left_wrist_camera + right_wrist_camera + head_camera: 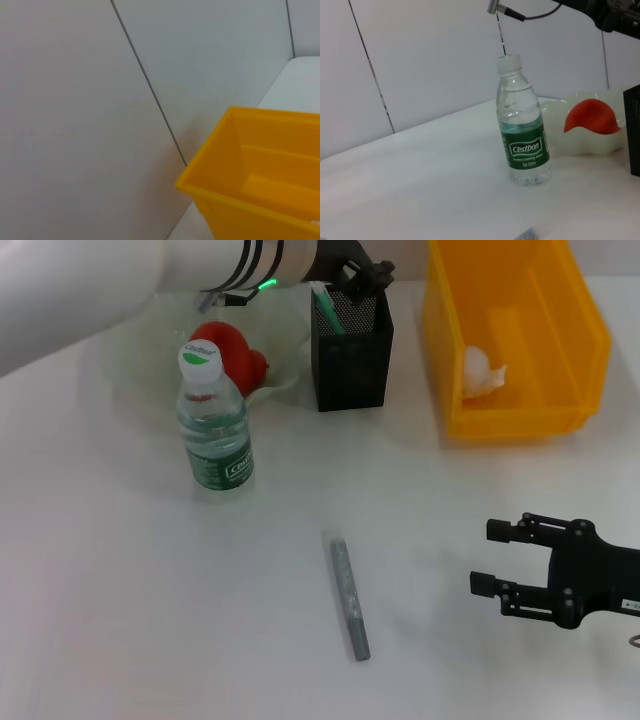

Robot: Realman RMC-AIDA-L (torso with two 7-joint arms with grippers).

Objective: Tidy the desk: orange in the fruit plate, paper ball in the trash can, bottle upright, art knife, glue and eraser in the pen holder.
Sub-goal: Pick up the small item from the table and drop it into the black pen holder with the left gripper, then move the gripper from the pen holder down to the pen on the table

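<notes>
The bottle stands upright with its green label facing out. Behind it, the reddish orange lies in the pale fruit plate. The black mesh pen holder holds a green item. My left gripper hovers just over its rim. A white paper ball lies inside the yellow trash can. The grey art knife lies flat on the table in the middle front. My right gripper is open, low over the table to the right of the knife.
The white table extends to the front left. A panelled wall stands behind the desk. The trash can sits right beside the pen holder at the back right.
</notes>
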